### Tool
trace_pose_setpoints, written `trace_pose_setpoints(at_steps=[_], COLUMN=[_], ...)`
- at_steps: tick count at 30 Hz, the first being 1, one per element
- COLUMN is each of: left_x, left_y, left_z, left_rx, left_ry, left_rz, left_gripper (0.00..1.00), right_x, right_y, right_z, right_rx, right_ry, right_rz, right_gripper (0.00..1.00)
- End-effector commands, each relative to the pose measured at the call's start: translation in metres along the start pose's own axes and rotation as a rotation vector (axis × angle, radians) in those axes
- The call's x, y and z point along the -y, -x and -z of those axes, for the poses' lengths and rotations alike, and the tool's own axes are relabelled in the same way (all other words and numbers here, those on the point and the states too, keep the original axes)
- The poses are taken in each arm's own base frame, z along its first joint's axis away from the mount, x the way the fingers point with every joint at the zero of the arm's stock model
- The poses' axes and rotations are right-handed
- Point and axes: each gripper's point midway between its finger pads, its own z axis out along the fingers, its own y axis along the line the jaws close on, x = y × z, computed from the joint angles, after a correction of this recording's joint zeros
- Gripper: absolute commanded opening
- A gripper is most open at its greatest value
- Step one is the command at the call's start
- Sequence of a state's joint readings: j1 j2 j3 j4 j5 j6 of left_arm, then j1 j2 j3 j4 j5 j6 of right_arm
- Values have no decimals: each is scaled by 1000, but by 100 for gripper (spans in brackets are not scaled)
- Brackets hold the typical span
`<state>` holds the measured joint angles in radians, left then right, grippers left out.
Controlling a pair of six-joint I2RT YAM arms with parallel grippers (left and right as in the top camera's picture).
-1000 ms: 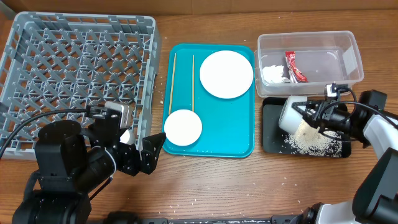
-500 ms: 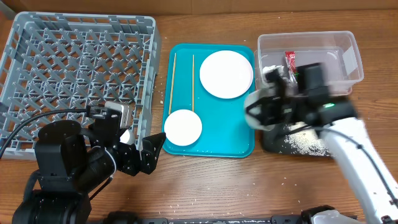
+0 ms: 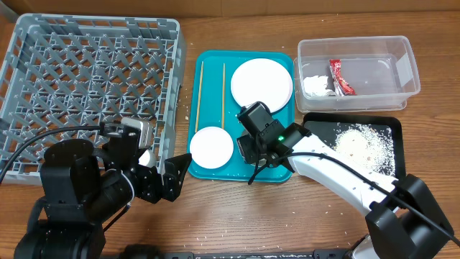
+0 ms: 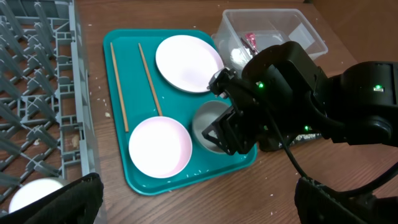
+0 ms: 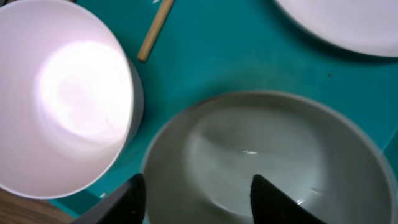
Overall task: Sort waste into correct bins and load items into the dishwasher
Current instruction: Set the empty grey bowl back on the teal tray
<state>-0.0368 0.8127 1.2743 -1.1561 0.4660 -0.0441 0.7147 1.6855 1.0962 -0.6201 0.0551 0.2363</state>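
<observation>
Item: grey-green bowl point(image 4: 209, 126), being rested upright on teal tray point(image 4: 134, 93), just beside white bowl point(image 4: 160, 146).
Handling: judged light, rigid, slick, breakable; rim pinch being advised.
Right gripper point(image 5: 196, 186): fingers being held apart over near rim.
Left gripper point(image 4: 199, 202): fingers apart, empty.

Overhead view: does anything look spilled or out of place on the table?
Yes. A few white grains lie scattered on the bare table between the grey rack and the teal tray, away from the rice heap in the black tray.

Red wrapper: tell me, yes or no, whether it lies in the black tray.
No, the red wrapper lies inside the clear tub, beside the paper scrap.
</observation>
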Motion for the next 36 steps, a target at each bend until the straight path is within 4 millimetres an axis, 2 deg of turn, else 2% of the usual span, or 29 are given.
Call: trace_pose_setpoints(at_steps=[1,4,10,15,18,20,27,33,36], left_x=[-1,-1,1,4,8,19,18,18,19], left_y=[2,2,2,7,16,19,17,18,20], left_z=[2,2,2,2,2,3,2,2,2], left_rx=[9,9,9,28,58,61,52,57,61], left_ry=[6,6,-3,-25,-50,-111,-110,-109,-115], left_rz=[-20,-20,-6,91,153,162,159,157,154], left_gripper=[100,100,100,100,100,100,100,100,100], right_x=[-8,-27,-36,-40,-45,-45,-46,-35,-34], right_y=[21,35,55,68,70,70,78,83,85], right_z=[25,50,92,122,131,137,158,176,179], right_rx=[63,98,159,218,233,246,314,382,395], right_ry=[42,143,187,211,244,250,270,218,215], right_rz=[-35,-31,-28,-25,-19,-19,-16,-28,-30], right_gripper=[64,69,70,70,70,70,70,71,73])
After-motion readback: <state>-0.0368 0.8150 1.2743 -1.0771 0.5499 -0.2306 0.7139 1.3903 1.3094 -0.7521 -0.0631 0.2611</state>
